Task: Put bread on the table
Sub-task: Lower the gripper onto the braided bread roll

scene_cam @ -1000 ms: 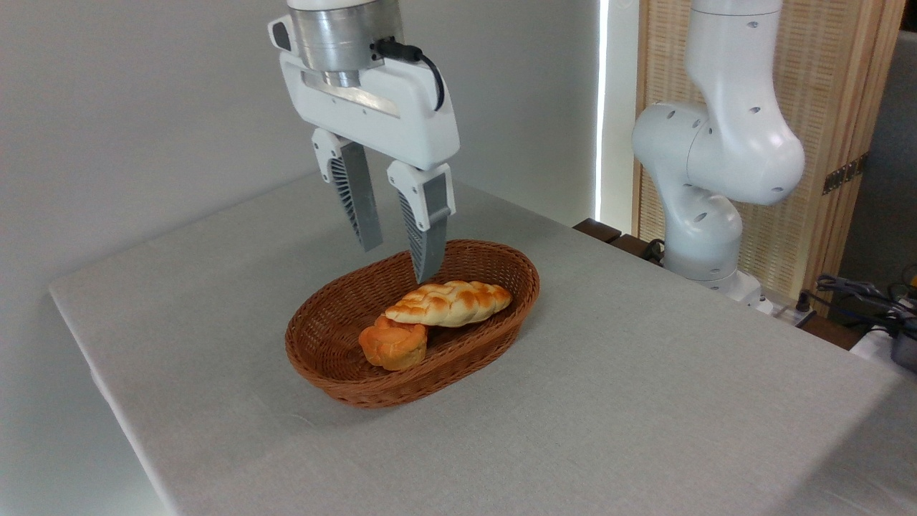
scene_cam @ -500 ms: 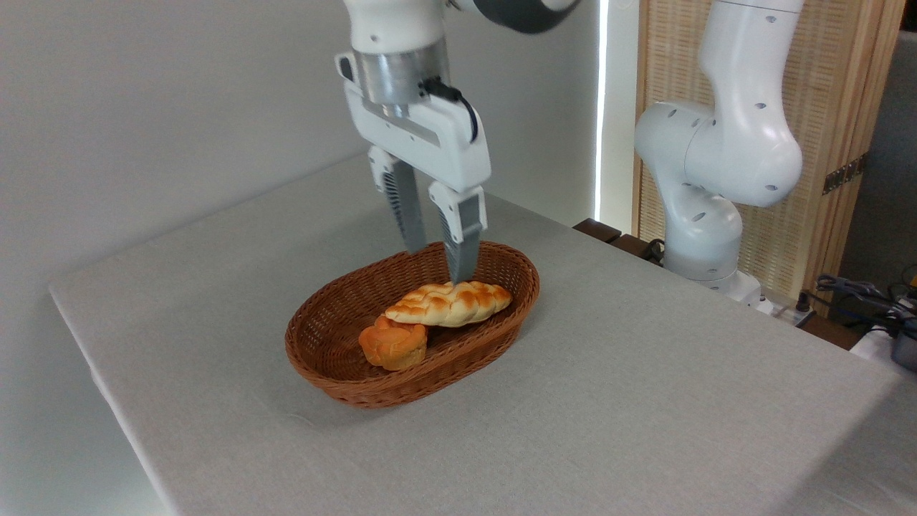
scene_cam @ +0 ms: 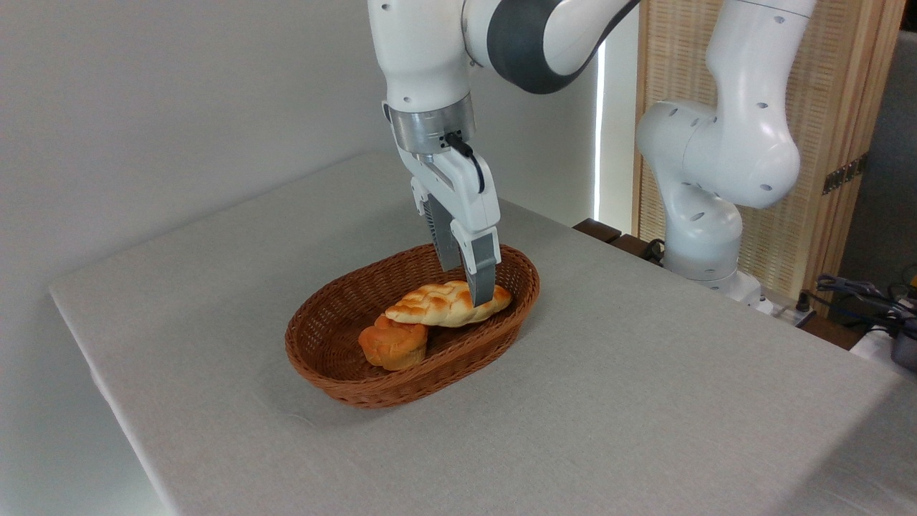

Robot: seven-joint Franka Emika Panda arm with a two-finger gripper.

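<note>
Pincer (scene_cam: 469, 283) is seen lowered into the basket (scene_cam: 344, 376), fingers spread astride the right half of the bread (scene_cam: 437, 304), nothing yet pinched; the grasp step is judged in hand. Closure, then a lift clear of the basket rim toward bare table (scene_cam: 645, 401), is called for. The orange bun (scene_cam: 392, 345) touches the loaf's left end and could be dragged.

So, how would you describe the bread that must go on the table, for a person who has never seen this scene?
On the grey table stands one brown oval wicker basket. Two baked things lie in it, and the bread is the one toward the basket's right end, under the gripper. It is long, braided and pale golden, while the bun touching it is small, round and orange.
</note>
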